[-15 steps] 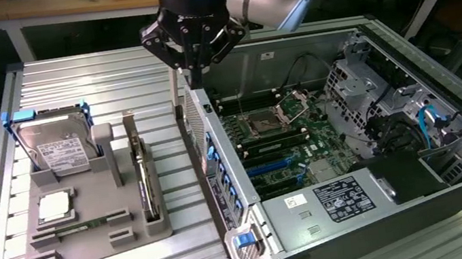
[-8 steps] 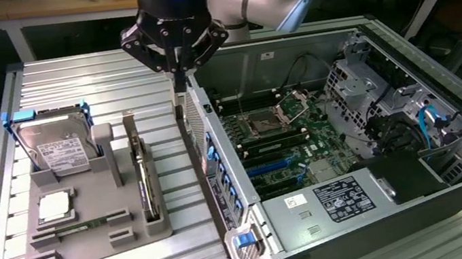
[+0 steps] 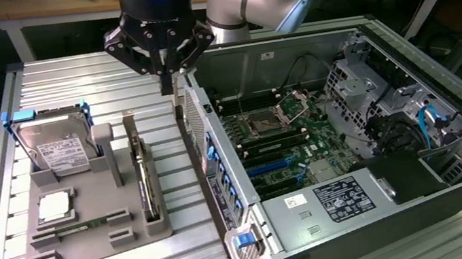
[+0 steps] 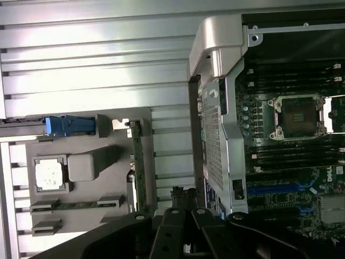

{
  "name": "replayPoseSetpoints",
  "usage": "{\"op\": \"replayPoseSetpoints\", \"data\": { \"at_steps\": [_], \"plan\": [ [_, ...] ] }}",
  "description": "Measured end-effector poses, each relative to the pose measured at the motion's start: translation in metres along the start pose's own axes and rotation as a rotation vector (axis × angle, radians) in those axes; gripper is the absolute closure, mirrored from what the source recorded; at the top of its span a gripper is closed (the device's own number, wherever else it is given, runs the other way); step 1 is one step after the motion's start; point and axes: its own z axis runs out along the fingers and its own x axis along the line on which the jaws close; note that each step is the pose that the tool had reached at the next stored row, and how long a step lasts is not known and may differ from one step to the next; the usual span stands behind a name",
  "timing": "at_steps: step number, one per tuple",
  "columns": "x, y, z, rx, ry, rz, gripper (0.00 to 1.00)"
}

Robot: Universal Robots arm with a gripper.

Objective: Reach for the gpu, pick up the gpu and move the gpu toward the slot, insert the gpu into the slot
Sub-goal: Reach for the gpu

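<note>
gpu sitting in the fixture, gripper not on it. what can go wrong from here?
1. The gripper is shut and hangs near the case wall, off to the side of the gpu; a descent like this could strike metal or the card's top edge.
2. The gpu stands edge-on, a thin target; an off-centre grip may tilt it.
3. The slot lies among similar blue connectors; wrong-slot seating seems possible.
</note>
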Motion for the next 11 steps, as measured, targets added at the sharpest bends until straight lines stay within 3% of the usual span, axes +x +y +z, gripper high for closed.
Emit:
{"op": "replayPoseSetpoints", "data": {
  "at_steps": [11],
  "plan": [
    [0.029, -0.0022, -0.0008, -0.0016, 0.0002, 0.0, 0.89]
  ]
}}
